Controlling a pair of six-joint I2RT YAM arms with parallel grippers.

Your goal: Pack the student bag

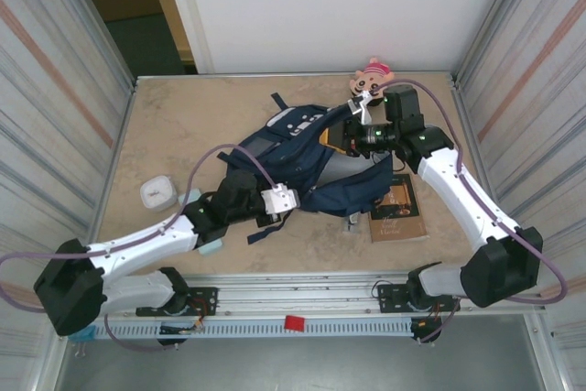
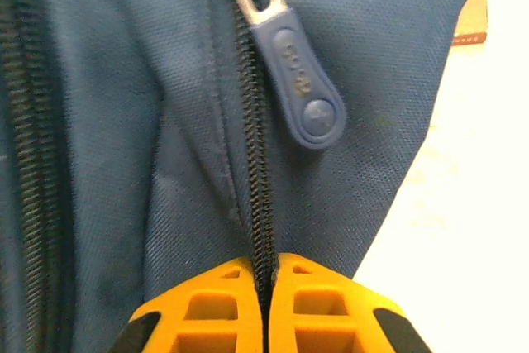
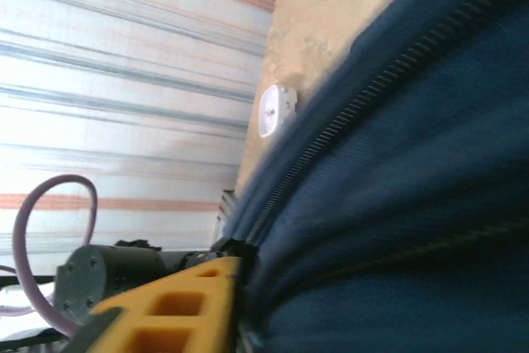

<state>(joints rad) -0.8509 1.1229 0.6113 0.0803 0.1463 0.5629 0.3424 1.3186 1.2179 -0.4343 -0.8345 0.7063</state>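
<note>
The student bag (image 1: 298, 160), a navy-blue backpack, lies slumped in the middle of the table. My left gripper (image 1: 295, 200) is at its near edge. In the left wrist view the orange fingertips (image 2: 223, 295) are shut on the black zipper line of the bag (image 2: 124, 121), and a blue rubber zipper pull (image 2: 299, 88) hangs just beyond them. My right gripper (image 1: 355, 137) sits at the bag's far right side. In the right wrist view one yellow finger (image 3: 178, 307) lies against the bag's fabric (image 3: 413, 204); the other finger is hidden.
A brown book (image 1: 398, 211) lies right of the bag, near the right arm. A pink doll (image 1: 372, 75) sits at the back edge. A small white case (image 1: 157, 193) rests on the left. Corrugated walls close both sides.
</note>
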